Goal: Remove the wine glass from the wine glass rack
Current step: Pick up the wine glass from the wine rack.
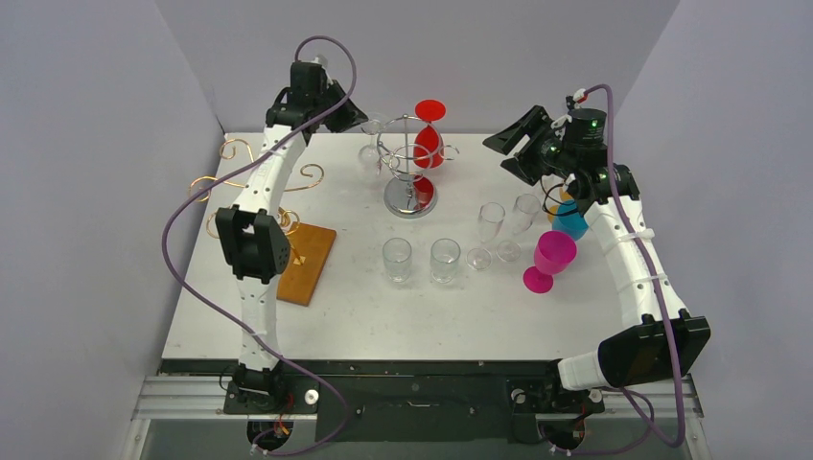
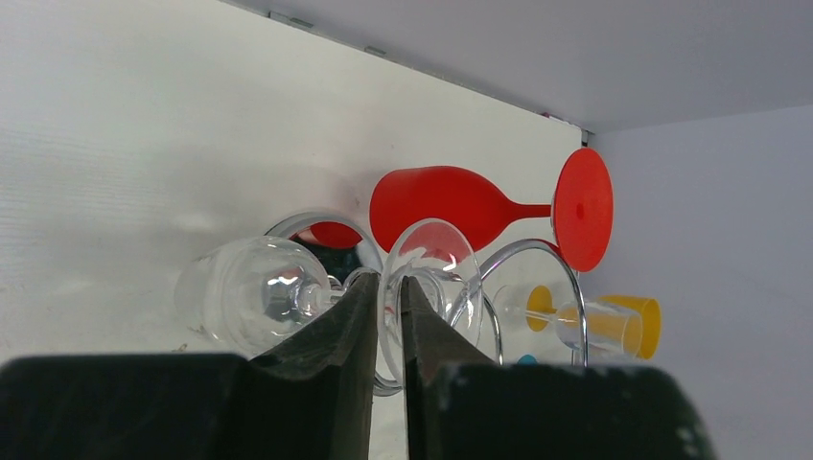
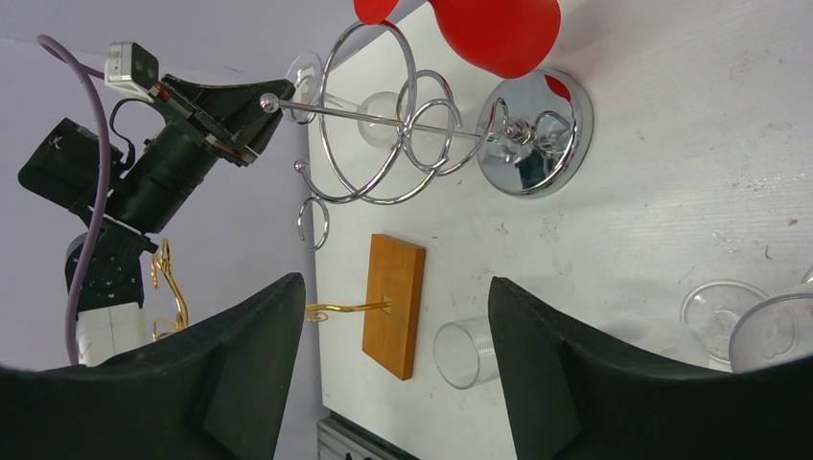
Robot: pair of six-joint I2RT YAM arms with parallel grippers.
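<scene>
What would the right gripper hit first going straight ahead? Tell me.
Probably the wooden block of the gold rack: in the wrist view it sits squarely in the gap of the open right gripper. The clear tumbler lies just beside that line, and depth is unclear.

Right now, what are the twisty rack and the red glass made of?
The wine glass rack looks like shiny chromed metal: its base mirrors things. The red wine glass looks opaque and matte, probably plastic, maybe coated glass.
</scene>
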